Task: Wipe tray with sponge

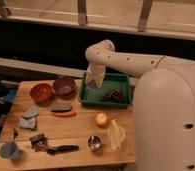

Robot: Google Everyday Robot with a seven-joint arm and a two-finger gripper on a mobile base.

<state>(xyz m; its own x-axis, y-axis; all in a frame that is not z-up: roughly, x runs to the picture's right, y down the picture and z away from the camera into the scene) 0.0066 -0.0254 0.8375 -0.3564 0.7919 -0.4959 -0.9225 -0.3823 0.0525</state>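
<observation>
the hand [93, 81] hung at the end of the arm over the left end of the green tray [120, 83], pointing down into it. it was closed on the sponge [92, 85], a pale blue block that showed just under the fingertips. the sponge was over the tray's left floor; how close it was, and whether there was actual contact, could not be made out. the downward pose suited the job: it would put the sponge's flat underside against the tray's floor, so a sideways stroke would rub and not snag on the sloping wall.

the tray lay at the back of the wooden tabletop [76, 131], well within the arm's reach. a dark clump [114, 95] lay on the tray's right half, apart from the sponge, and was probably a bunch of dark grapes. i judged the wiping not yet under way, with the hand still coming down over the tray.

the purple bowl [64, 85] stood just left of the tray. a leftward stroke past the tray's rim could knock it. the grey-blue cloths [30, 116] lay well apart at the tabletop's left and played no part.
</observation>
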